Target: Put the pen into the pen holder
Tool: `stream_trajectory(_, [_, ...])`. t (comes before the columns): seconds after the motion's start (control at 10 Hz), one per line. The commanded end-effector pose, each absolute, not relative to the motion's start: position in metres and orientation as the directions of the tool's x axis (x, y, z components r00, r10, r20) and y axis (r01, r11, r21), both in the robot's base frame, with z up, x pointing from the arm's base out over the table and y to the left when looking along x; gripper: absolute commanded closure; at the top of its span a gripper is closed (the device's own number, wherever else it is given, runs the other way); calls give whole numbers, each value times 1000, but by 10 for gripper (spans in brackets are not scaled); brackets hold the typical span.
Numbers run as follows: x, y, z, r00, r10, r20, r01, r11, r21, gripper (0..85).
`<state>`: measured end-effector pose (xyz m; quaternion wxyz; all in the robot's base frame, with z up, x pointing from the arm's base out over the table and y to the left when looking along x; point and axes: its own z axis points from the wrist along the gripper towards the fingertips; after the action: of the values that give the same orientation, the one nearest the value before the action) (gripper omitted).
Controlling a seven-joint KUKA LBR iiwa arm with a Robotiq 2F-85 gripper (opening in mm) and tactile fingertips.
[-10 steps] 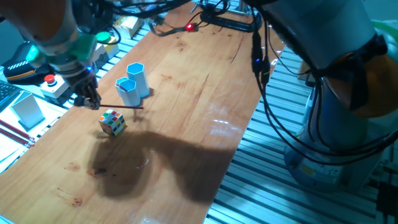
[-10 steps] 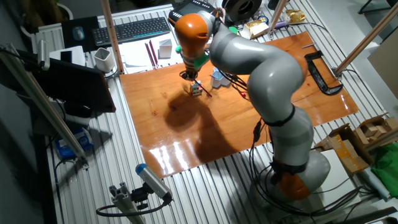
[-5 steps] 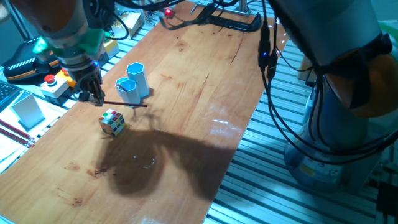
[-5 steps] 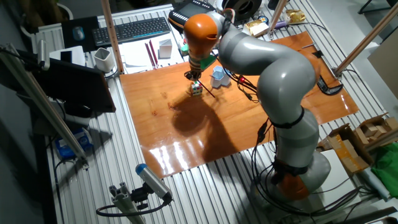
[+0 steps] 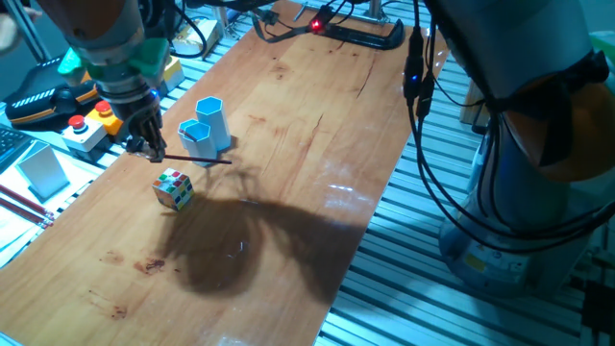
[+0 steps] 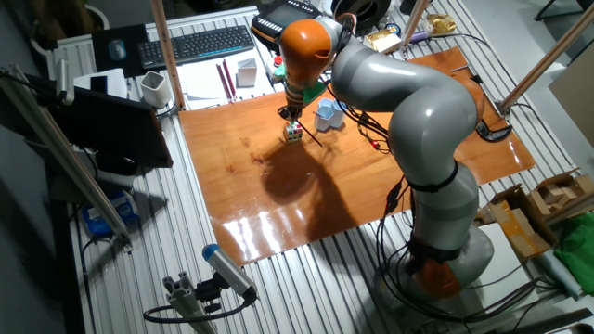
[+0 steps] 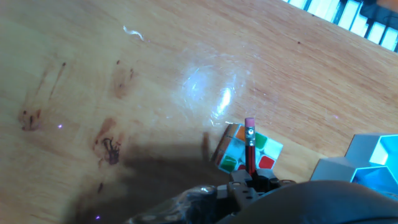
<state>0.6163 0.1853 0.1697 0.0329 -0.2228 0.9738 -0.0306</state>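
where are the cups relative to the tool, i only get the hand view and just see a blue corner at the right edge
observer: Two blue cups stand close beside the tool: the taller pen holder and a shorter cup touching it.
operator: how is the pen sitting
observer: The pen is gripped at one end and held roughly level above the table, crossing the shorter cup in one fixed view.
operator: and the cube
observer: The puzzle cube sits on the table, apart from both cups.
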Motion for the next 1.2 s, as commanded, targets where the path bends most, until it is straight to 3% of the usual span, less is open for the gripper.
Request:
stream_trajectory(0.0, [616,185,169,-900,-434,-49,-429,900,-79,843])
stream_trajectory(0.8, [613,179,171,-960,-270,-79,-266,962,-60,843])
stream_trajectory(1.1, [611,178,171,-995,-59,-84,-60,998,6,843])
